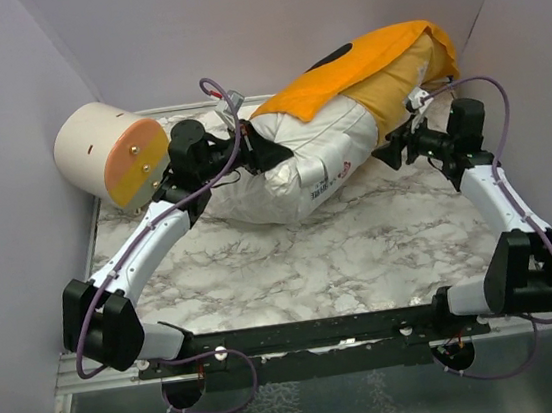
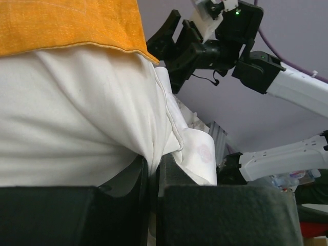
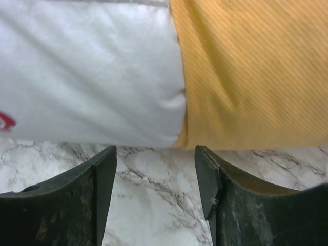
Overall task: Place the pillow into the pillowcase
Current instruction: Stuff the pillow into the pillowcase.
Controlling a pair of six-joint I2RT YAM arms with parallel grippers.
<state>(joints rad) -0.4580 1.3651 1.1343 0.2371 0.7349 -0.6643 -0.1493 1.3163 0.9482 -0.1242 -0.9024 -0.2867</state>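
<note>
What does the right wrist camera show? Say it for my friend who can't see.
A white pillow is partly tucked inside an orange pillowcase, lying on a marble table. The right end effector sits open in front, touching nothing.

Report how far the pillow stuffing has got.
Done: the thin orange fabric pillowcase covers the far part of the plump white pillow. In hand: left gripper pinches the pillow's bare end; right gripper is open at the case's hem. Left: the labelled near end is uncovered.
</note>
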